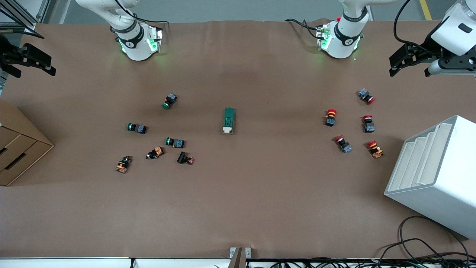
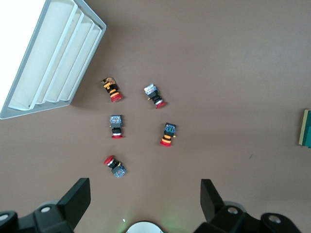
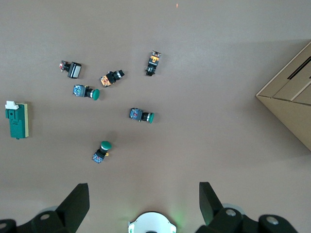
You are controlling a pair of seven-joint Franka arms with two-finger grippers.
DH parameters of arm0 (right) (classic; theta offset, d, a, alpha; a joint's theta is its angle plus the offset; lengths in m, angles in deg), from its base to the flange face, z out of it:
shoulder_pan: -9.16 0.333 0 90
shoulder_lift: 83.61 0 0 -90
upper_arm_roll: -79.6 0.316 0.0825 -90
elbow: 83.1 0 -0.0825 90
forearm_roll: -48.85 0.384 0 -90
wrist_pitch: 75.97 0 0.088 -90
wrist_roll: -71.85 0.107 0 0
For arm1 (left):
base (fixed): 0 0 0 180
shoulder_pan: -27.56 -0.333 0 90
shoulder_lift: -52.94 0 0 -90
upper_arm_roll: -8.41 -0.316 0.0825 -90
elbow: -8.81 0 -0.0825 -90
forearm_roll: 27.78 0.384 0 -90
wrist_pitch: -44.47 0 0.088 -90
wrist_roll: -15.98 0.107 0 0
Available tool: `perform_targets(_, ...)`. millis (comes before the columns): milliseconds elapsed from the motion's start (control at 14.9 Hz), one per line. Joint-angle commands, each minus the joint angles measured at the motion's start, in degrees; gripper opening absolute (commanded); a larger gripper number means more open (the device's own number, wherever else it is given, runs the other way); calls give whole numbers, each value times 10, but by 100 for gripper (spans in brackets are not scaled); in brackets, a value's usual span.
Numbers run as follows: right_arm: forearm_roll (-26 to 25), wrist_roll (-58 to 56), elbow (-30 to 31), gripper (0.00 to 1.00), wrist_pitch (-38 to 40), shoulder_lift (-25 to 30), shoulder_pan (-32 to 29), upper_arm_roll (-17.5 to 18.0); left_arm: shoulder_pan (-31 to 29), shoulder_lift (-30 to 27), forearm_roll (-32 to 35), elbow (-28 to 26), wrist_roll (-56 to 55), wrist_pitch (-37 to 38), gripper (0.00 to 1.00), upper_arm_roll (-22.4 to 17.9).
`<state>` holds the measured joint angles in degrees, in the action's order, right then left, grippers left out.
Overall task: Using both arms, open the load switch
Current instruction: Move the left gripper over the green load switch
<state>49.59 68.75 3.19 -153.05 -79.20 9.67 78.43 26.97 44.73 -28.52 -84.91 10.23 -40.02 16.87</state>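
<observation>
The white rack (image 1: 431, 175) lies nearest the camera, at the left arm's end of the table. The left gripper (image 1: 403, 61) hangs wide open and empty above that end; the right gripper (image 1: 33, 61), also spread and empty, waits over its own. Mid-table between the button clusters lies the load switch (image 1: 229, 120): a dark-green block, white lever toward the camera. It looks light, rigid and prone to skid; pinch its long sides, then the lever.

Scattered push buttons (image 1: 174, 142) (red, green caps), cardboard box (image 1: 16, 149), white rack (image 1: 435, 175).
</observation>
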Motion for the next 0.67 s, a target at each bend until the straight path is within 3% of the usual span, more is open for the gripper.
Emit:
perform_targets(0,-4,-7,14,100,0,15,-2,1,1,-1,8,11,0,17,100,2)
perform_targets(337,-4,-6,12,100,0,15,-2,1,6,22,17,35,-2,15,100,30)
perform_targets(606,-8,-3,-9,100,2,8,-3,0,20,97,43,32,-64,-68,100,133)
